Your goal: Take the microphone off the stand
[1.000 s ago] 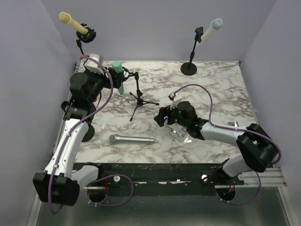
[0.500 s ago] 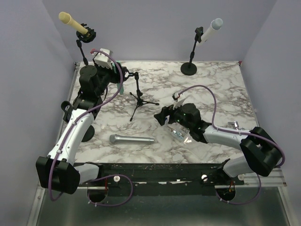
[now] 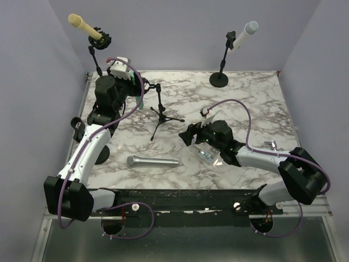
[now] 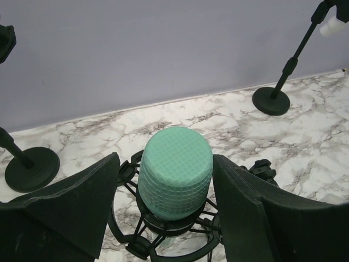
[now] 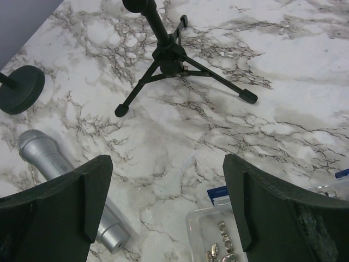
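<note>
- The mint-green mesh-headed microphone (image 4: 175,172) sits clipped in the black tripod stand (image 3: 162,112), long axis near upright, head between the left jaws.
- The left jaws stand spread either side, probably not touching it yet.
- The right jaws gape empty over the marble worktop (image 3: 245,103), farther off.
- A second ago the left arm stood beside the microphone, not over it.

The left arm (image 3: 87,154) and the right arm (image 3: 256,158) look the same. Each has smooth white tubes joined by chunky black round joints (image 3: 297,173). A thin purple cable (image 3: 229,100) loops along each arm. The fingers (image 4: 71,213) are flat, black, dull wedges.
</note>
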